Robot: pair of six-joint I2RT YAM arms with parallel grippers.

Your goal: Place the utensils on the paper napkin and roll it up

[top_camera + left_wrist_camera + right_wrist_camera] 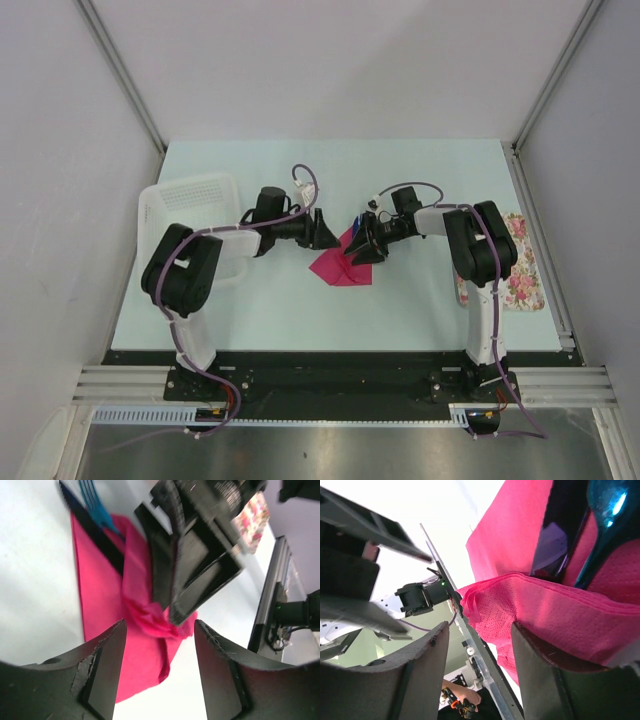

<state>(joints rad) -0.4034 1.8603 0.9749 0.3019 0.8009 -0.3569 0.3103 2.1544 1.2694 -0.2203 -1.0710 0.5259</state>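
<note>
The pink paper napkin [336,268] lies mid-table, with one edge folded up. In the left wrist view the napkin [100,605] carries dark blue utensils [100,535] and a blue fork [96,502] along its far side. My left gripper [328,235] is open and empty just above the napkin's left part [160,625]. My right gripper [360,248] is open; one of its fingers [555,675] sits under the lifted napkin flap [560,605]. The utensils [559,530] lie beyond the flap. In the top view the right gripper hides part of the utensils.
A white basket [190,210] stands at the table's left, behind the left arm. A floral tray [522,268] lies at the right edge, beside the right arm. The two grippers are close together, nearly facing each other.
</note>
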